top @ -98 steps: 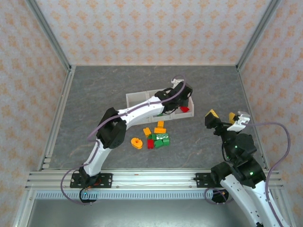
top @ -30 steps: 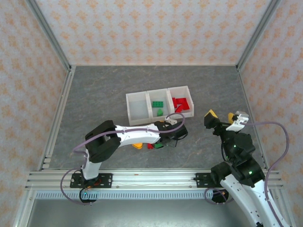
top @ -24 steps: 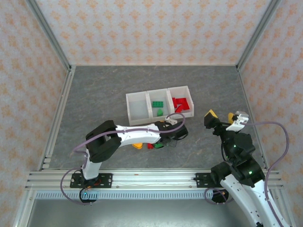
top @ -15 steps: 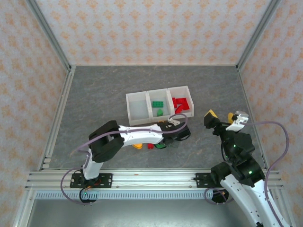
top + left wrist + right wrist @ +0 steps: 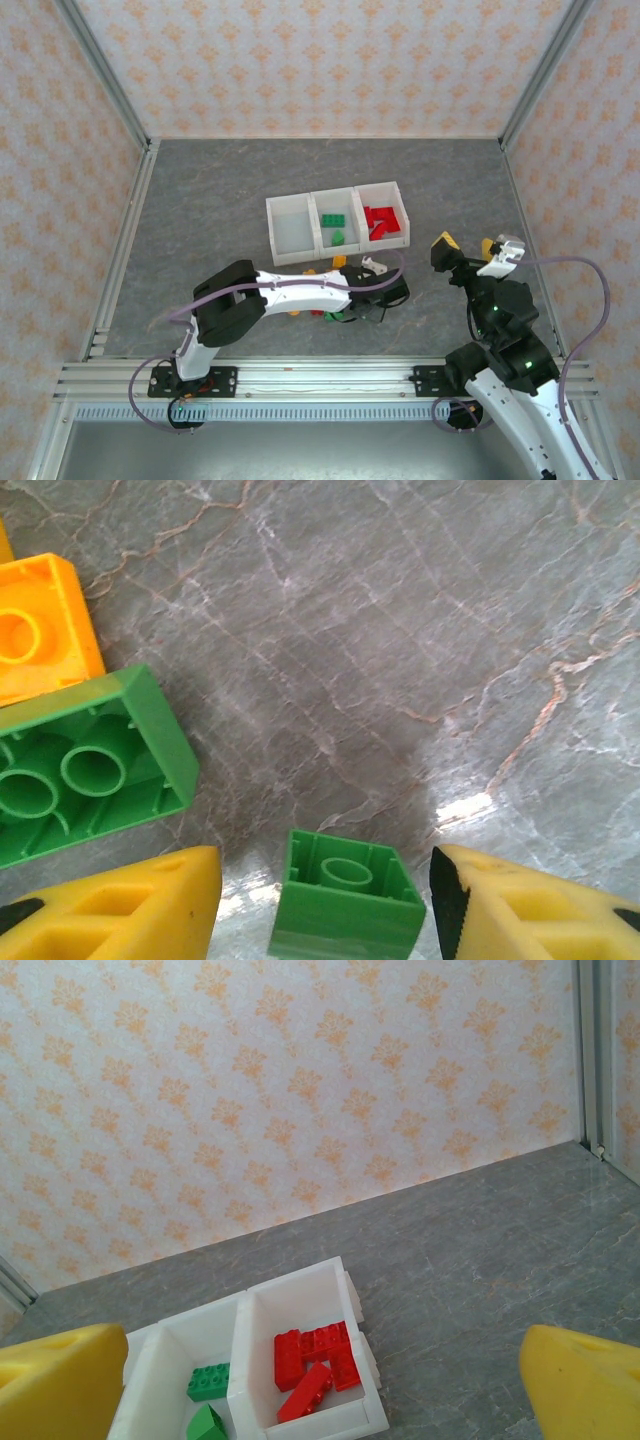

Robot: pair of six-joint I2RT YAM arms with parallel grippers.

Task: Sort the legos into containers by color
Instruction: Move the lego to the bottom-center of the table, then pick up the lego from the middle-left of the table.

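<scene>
My left gripper (image 5: 325, 910) is open and low over the table, and a small green brick (image 5: 345, 895) lies upside down between its yellow fingers (image 5: 110, 905), apart from both. A larger green brick (image 5: 85, 780) and an orange brick (image 5: 40, 625) lie to its left. From above, the left gripper (image 5: 378, 298) covers the right side of the loose pile; an orange brick (image 5: 337, 263) and a green brick (image 5: 333, 317) show beside it. The white bins (image 5: 290, 235) hold green bricks (image 5: 335, 225) in the middle and red bricks (image 5: 382, 220) on the right. My right gripper (image 5: 468, 248) hangs open and holds nothing.
The right wrist view looks down on the bins (image 5: 240, 1360) with red bricks (image 5: 315, 1360) and green bricks (image 5: 208, 1382) inside. Metal rails (image 5: 300, 380) run along the near edge, and patterned walls (image 5: 320, 70) close in the grey table.
My left arm has left the red bin and come down to the pile, then slid right and toward the near edge. Its open fingers now straddle a small green brick. The right arm is still.
</scene>
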